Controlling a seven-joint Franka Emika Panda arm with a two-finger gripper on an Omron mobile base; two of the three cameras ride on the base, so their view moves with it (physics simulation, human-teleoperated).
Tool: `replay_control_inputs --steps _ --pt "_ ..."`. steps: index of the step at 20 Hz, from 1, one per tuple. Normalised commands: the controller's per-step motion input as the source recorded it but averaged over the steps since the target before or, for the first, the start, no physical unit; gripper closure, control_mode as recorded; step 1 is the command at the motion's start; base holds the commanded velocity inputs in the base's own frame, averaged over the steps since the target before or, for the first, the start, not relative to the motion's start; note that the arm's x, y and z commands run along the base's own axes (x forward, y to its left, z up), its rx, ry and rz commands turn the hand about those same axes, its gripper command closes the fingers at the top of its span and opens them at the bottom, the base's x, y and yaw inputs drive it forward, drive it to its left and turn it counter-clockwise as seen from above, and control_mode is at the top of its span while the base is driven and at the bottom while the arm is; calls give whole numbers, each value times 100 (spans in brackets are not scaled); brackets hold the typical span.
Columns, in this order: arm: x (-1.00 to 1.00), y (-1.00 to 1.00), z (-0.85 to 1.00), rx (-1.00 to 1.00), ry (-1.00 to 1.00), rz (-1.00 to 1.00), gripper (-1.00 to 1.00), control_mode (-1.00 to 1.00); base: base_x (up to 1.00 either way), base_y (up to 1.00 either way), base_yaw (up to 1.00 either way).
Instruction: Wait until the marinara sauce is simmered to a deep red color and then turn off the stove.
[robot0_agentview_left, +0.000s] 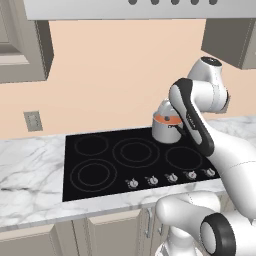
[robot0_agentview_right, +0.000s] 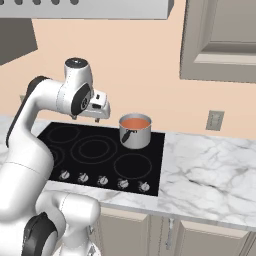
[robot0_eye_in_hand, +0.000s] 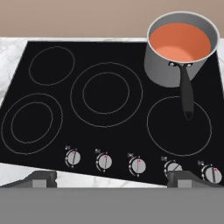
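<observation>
The stove (robot0_eye_in_hand: 109, 57) is a wide black glass cooktop with ring burners and a row of silver knobs (robot0_eye_in_hand: 138, 165) along its front edge. A small steel saucepan (robot0_eye_in_hand: 168, 72) stands on the back right burner, its black handle pointing toward the knobs. The marinara sauce (robot0_eye_in_hand: 179, 41) inside it is smooth and orange-red; it also shows as an orange disc of sauce (robot0_agentview_right: 135, 122). My gripper (robot0_eye_in_hand: 113, 179) hovers above the stove's front edge, open, with nothing between its fingertips (robot0_eye_in_hand: 41, 178). The hand (robot0_agentview_right: 96, 107) hangs over the cooktop to the left of the pan.
White marble counter (robot0_agentview_left: 30, 170) runs on both sides of the stove (robot0_agentview_left: 100, 150). A range hood (robot0_agentview_left: 125, 7) hangs overhead, with wall cabinets (robot0_agentview_right: 225, 40) beside it. A wall outlet (robot0_agentview_right: 215, 120) sits behind the right counter.
</observation>
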Motion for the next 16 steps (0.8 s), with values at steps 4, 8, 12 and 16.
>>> replay_control_inputs --steps 4,8,12,16 --pt "0 0 0 0 0 0 -100 -100 0 0 0" --pt "0 0 0 0 0 0 -100 -100 0 0 0" --pt "0 0 0 0 0 0 -100 -100 0 0 0" --pt "0 0 0 0 0 0 -100 -100 0 0 0"
